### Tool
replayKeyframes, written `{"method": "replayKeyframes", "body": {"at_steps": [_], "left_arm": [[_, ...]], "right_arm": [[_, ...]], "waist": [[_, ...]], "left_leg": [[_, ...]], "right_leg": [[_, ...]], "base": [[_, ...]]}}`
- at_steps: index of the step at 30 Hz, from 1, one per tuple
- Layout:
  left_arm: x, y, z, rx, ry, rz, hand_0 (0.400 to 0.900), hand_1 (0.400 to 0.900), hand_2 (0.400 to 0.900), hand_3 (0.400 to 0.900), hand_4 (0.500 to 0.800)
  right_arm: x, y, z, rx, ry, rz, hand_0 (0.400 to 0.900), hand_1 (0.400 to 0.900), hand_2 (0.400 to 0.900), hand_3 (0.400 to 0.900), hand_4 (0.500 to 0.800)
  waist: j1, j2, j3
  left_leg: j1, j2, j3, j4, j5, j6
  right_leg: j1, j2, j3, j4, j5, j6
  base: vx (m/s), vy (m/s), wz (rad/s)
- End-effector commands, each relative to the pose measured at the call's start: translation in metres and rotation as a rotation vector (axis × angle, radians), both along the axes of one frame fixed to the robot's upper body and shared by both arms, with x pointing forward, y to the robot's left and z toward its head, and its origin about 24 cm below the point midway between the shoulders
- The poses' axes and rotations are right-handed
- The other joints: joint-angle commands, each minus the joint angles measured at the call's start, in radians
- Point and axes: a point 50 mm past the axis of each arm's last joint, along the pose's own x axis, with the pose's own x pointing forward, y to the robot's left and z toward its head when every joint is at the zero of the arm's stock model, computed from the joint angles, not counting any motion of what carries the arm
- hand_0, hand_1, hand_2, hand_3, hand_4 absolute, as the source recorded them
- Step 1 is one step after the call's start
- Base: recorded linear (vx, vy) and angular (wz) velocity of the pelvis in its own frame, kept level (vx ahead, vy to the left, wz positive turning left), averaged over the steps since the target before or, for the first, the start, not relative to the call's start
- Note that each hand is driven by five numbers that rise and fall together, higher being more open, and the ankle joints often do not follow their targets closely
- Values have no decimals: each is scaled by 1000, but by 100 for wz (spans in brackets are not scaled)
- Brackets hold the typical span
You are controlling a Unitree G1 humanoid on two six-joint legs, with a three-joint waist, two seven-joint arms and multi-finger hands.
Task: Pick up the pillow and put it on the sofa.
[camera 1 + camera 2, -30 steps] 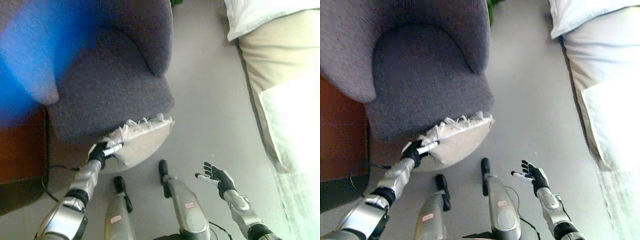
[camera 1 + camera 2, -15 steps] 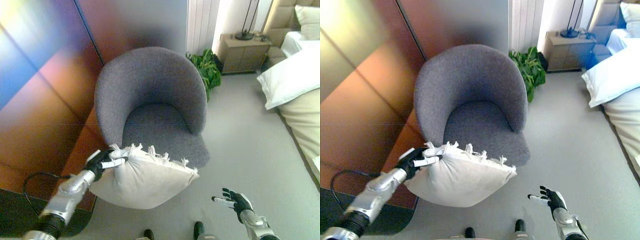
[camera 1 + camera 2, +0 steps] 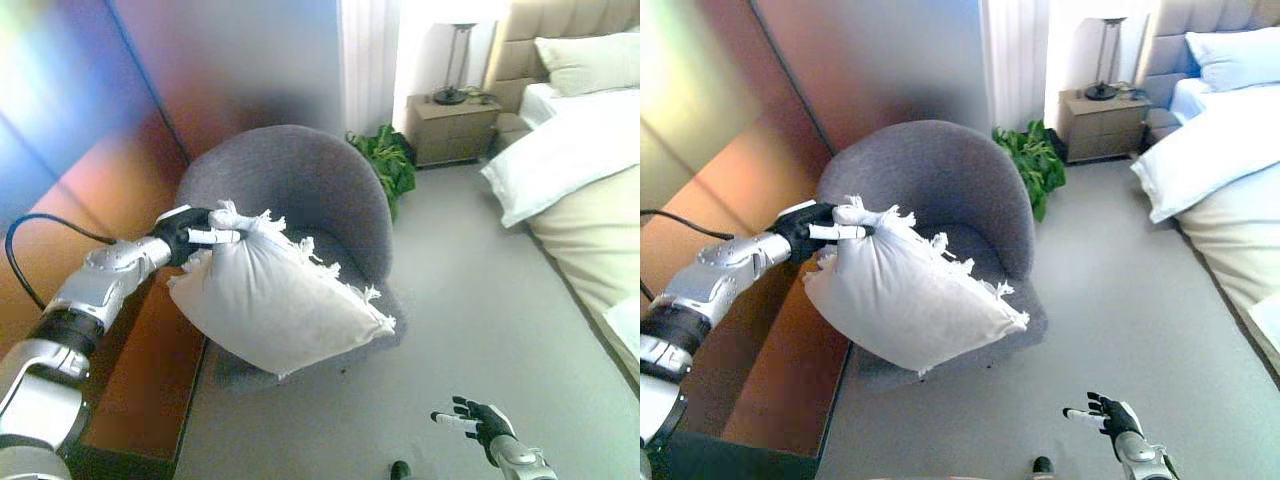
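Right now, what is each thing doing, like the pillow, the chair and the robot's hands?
White fringed fabric pillow: lifted in the air, hanging tilted in front of the chair, gripped by a top corner.
Grey round upholstered armchair: upright, its seat partly hidden behind the pillow.
Left robot hand: shut on the pillow's corner.
Right robot hand: open, fingers spread, low above the floor, holding nothing.
Bed with white bedding: made, a pillow at its head.
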Motion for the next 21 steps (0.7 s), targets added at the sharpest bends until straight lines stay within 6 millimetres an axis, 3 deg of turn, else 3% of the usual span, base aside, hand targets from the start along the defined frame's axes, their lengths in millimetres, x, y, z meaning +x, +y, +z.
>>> {"method": "replayKeyframes", "body": {"at_steps": [1, 5, 12, 16, 21], "left_arm": [[25, 7, 99, -151, -305, 81, 900, 900, 900, 900, 800], [23, 33, 70, -152, -185, 219, 900, 900, 900, 900, 800], [8, 63, 46, -211, -108, 374, 900, 900, 900, 900, 800], [8, 63, 46, -270, -157, 398, 900, 900, 900, 900, 800], [15, 49, 47, -310, -212, 351, 900, 900, 900, 900, 800]], "right_arm": [[14, -12, 11, -53, -22, 78, 900, 900, 900, 900, 800], [6, -14, 8, -55, 9, 90, 900, 900, 900, 900, 800], [-6, -20, 6, -54, 28, 88, 900, 900, 900, 900, 800], [-9, -22, 6, -50, 28, 83, 900, 900, 900, 900, 800], [-10, -21, 6, -42, 25, 79, 900, 900, 900, 900, 800]], "waist": [[-29, -14, -108], [-70, -17, -116], [-101, -32, -115], [-104, -39, -115], [-99, -47, -116]], "left_leg": [[-37, 27, 25, 49, -31, -18], [-20, 28, 58, 53, -41, -14], [1, 34, 85, 75, -63, -9], [-2, 38, 84, 91, -70, -8], [-12, 44, 69, 101, -68, -9]], "right_leg": [[2, -87, -24, 52, -78, 103], [-5, -83, -9, 60, -80, 105], [-3, -77, 11, 72, -92, 103], [-3, -73, 16, 82, -102, 96], [-7, -67, 30, 89, -106, 88]], "base": [[99, 57, -41], [75, 45, -35], [45, 28, -25], [20, 9, -7], [12, -3, 8]]}}
